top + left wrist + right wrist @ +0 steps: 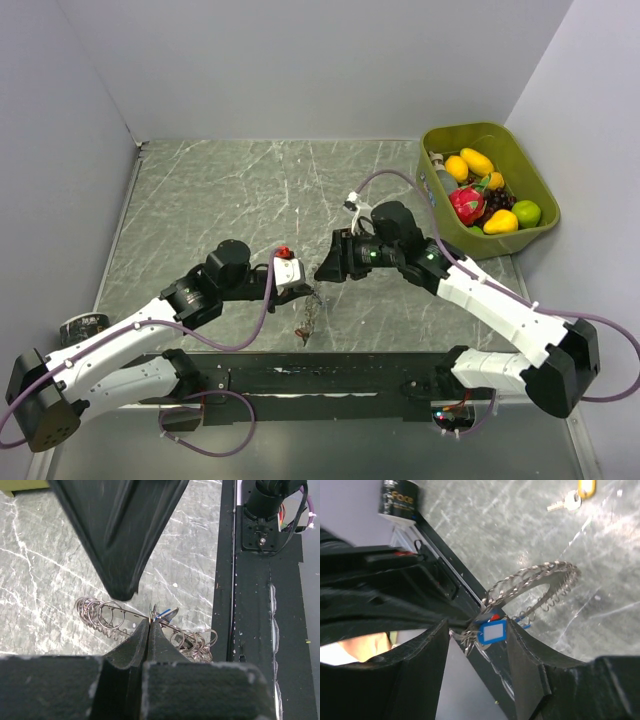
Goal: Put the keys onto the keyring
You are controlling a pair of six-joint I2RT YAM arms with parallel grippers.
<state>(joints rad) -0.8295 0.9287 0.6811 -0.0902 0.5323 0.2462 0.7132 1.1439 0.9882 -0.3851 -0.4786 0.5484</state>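
Left gripper (150, 625) pinched tight on keyring (127, 614), thin band clamped between closed fingers, held above marble table (220, 190). Keyring: flat greyish metal arc, edge crowded with small wire split rings, beaded look; hangs between both grippers, mid-workspace, near front table edge. Blue-tagged key (492, 631) hangs on it, white label insert, red bit just behind. Right gripper (479, 630) moderately wide, jaws straddling blue tag, no visible contact. Yellow-tagged key (568, 499) lies loose on table, well apart. Green bin (470, 129) of fruit far right.
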